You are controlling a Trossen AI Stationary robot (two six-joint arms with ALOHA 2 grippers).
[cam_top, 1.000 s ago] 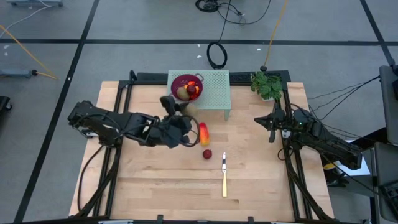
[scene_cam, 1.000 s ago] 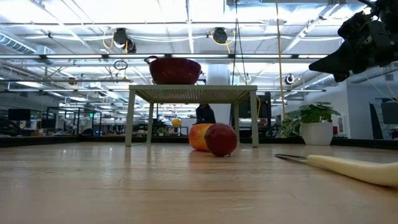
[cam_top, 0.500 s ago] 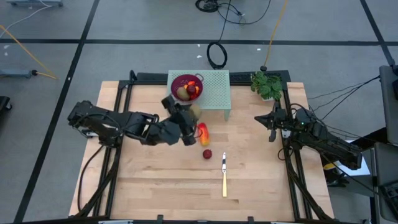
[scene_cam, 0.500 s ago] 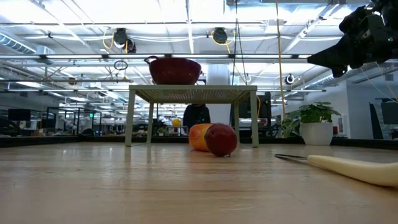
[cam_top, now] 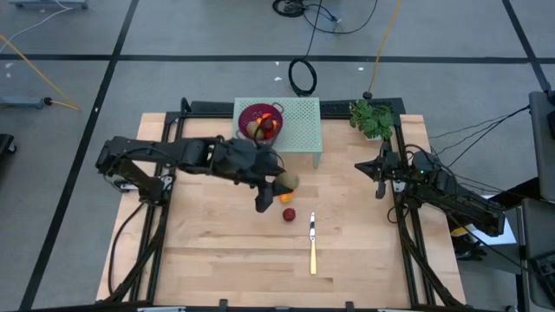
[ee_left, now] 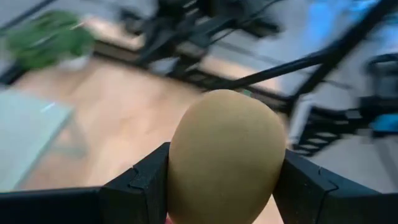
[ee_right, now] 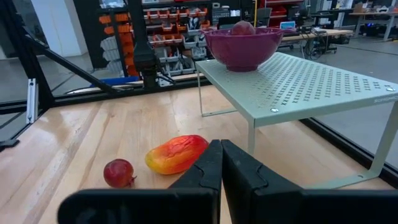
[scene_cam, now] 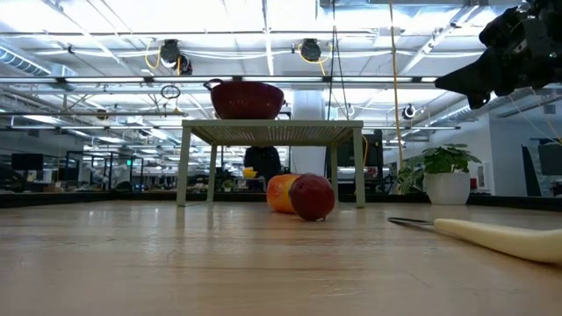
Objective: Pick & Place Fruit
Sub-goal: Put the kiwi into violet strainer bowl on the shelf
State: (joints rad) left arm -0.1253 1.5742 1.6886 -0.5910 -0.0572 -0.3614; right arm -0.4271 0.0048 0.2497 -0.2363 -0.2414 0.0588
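My left gripper (cam_top: 284, 181) is over the table's middle, just in front of the green stand (cam_top: 299, 121), shut on a brown-green oval fruit (ee_left: 227, 155). Below and beside it, a red-orange-yellow oblong (ee_right: 177, 154) and a dark red ball (cam_top: 288, 214) lie on the wood. The purple colander bowl (cam_top: 260, 121) sits on the stand and holds another brown-green oval (cam_top: 252, 130) and red pieces. My right gripper (ee_right: 221, 165) waits, shut, near the table's right edge (cam_top: 379, 173). My left gripper pinches the brown-green oval (cam_top: 288, 180) between its two fingers (ee_left: 143, 183), one on each long side at the fruit's middle. The fingers come from the table's left, roughly level. The fruit is lifted clear of the table and sticks out past the fingertips.
A yellow-handled knife (cam_top: 312, 244) lies near the middle, toward the near edge. A potted plant (cam_top: 373, 119) stands at the far right corner, beside the stand. Bare wood lies to the left and along the near edge. Black frame rails run down both sides.
My left gripper, carrying the brown-green oval, has swung from the stand's left front corner toward the table's right and near side, and now sits over the oblong fruit. The arm has stretched out. The fruits on the table, the bowl and the right arm have stayed put.
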